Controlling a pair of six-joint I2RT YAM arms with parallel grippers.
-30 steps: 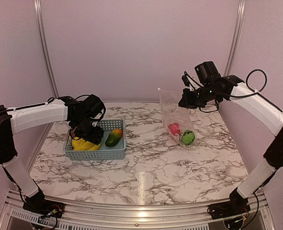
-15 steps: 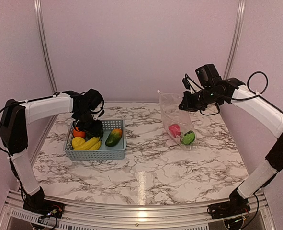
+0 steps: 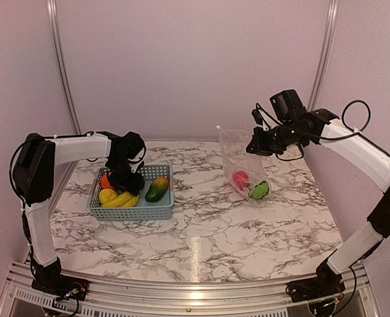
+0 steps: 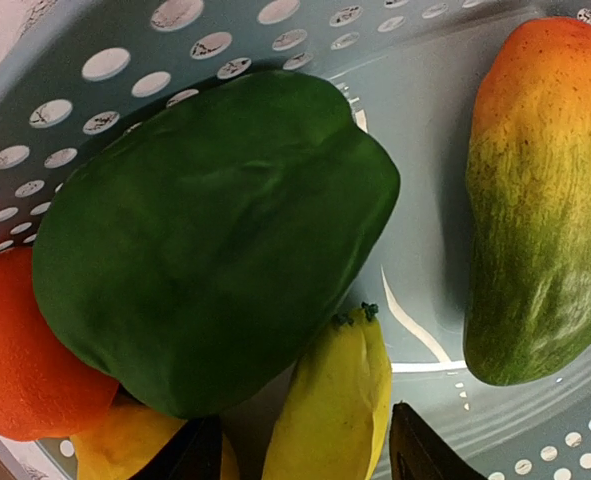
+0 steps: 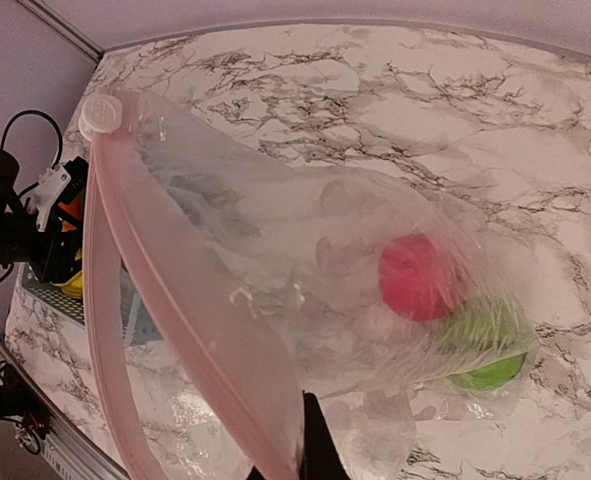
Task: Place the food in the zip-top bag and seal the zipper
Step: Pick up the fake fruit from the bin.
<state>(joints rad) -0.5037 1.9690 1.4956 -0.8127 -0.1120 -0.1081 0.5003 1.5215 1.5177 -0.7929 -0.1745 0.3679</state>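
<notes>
Down in the basket (image 3: 132, 212) | left pincer (image 4: 310, 455) open over banana (image 4: 330, 410), gripping nothing | right pincer (image 3: 255, 141) squeezes zip-top bag (image 3: 237, 155) mouth, held up | apple (image 3: 239, 177), melon (image 3: 259, 190) inside; five more wait; zipper (image 5: 210, 330) not shut.

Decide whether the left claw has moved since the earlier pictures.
Yes. The left claw shifted slightly right, off the basket's left wall, uncovering the orange.

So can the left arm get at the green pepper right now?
Probably yes: the pepper lies uncovered on top in the basket, with the open left gripper right over it.
</notes>
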